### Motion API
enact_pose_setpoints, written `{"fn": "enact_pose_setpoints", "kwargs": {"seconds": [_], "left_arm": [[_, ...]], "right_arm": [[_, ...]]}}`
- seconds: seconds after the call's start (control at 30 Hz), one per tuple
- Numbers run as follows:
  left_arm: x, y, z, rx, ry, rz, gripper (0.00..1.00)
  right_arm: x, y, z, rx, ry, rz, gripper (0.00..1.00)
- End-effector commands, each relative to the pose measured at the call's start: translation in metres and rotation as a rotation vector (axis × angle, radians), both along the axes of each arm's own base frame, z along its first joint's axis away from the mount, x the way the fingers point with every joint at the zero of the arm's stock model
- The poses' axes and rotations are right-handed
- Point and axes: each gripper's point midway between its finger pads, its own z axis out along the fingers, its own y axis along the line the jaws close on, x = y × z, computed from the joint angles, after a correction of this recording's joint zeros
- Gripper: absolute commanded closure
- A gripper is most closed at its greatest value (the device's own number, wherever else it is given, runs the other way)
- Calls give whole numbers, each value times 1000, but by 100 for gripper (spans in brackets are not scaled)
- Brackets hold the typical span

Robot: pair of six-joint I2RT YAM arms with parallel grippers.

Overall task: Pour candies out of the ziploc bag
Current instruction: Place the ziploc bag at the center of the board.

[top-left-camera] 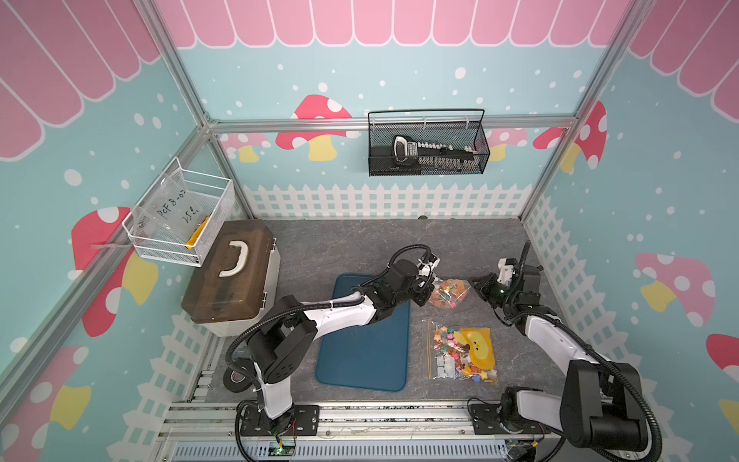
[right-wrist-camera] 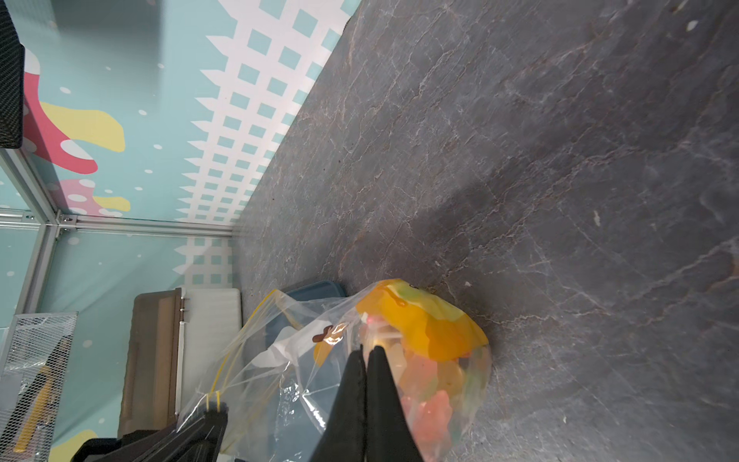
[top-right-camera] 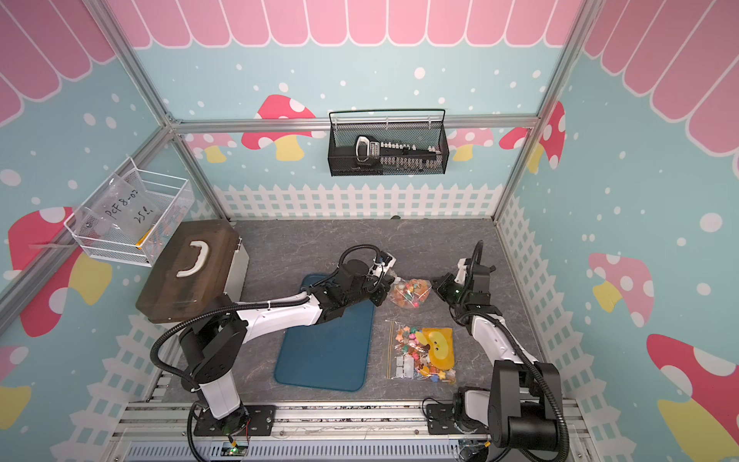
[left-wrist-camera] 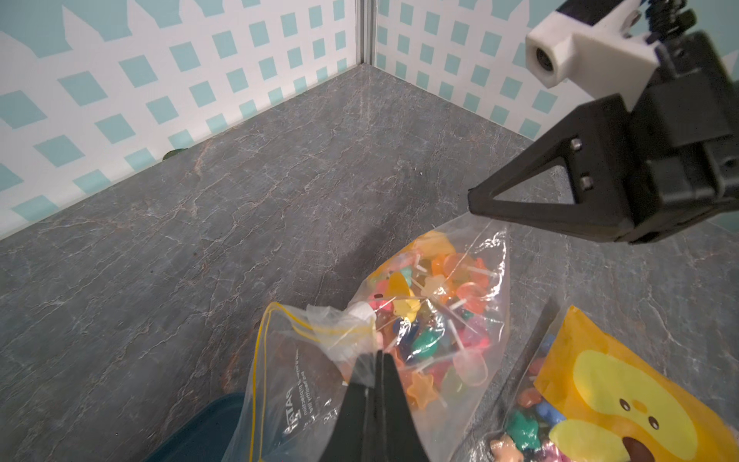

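The ziploc bag (top-left-camera: 448, 295) is being held between the two arms over the table (top-left-camera: 320, 248), just beyond the far right corner of the blue mat (top-left-camera: 364, 352), with the candies (left-wrist-camera: 432, 320) bunched in the end nearer the right arm; whether its underside is touching the table cannot be told. The left gripper (left-wrist-camera: 382, 357) is being pressed together on a fold of clear film close to the yellow zip line, and the right gripper (right-wrist-camera: 370, 354) is being pinched onto the film at the loaded end. Whether the mouth is fully parted is not being made clear. Several failures are being risked from here: the thin, slick film could be dragged out of either pinch by the candies' weight once the bag is tipped; a mouth left partly zipped or folded over would be blocking the white sticks, which look prone to snagging; candies could be scattered onto bare table if the mouth is aimed past the mat's edge; and the second bag (top-left-camera: 460, 354), lying flat near the right arm, could be swept aside
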Motion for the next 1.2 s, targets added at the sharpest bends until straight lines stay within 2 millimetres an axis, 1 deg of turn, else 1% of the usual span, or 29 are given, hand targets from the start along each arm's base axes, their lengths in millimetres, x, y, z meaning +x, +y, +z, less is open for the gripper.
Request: {"fn": "enact_pose_setpoints", "kwargs": {"seconds": [0.0, 0.2, 0.33, 0.43, 0.57, 0.67, 0.73, 0.77, 0.83, 0.9, 0.97, 1.07, 1.17], "left_arm": [[5, 6, 42, -72, -84, 29, 95], [3, 7, 45, -77, -89, 24, 95], [3, 6, 43, -74, -87, 21, 95], [3, 5, 37, -68, -76, 19, 95], [3, 5, 30, -64, -63, 19, 95], [3, 3, 27, -67, -51, 17, 95], [3, 1, 28, -75, -47, 12, 95], [3, 0, 29, -79, -44, 9, 95], [3, -3, 30, -83, -39, 0, 95], [3, -5, 31, -87, -37, -4, 95], [3, -8, 30, -86, -32, -13, 96], [3, -10, 30, -87, -25, -14, 96], [3, -12, 30, -84, -23, -21, 96]], "right_arm": [[9, -1, 17, -38, -45, 9, 100], [9, -10, 32, -72, -76, -21, 100], [9, -16, 34, -79, -78, -37, 100], [9, -22, 34, -86, -77, -55, 100], [9, -30, 42, -98, -94, -77, 100], [10, -31, 39, -97, -87, -75, 100], [10, -29, 32, -91, -67, -63, 100], [10, -28, 28, -87, -59, -56, 97], [10, -26, 23, -84, -52, -43, 84], [10, -25, 21, -89, -52, -28, 65], [10, -22, 23, -93, -61, -10, 49], [8, -21, 28, -101, -84, 6, 37], [6, -20, 32, -113, -105, 25, 30]]}}
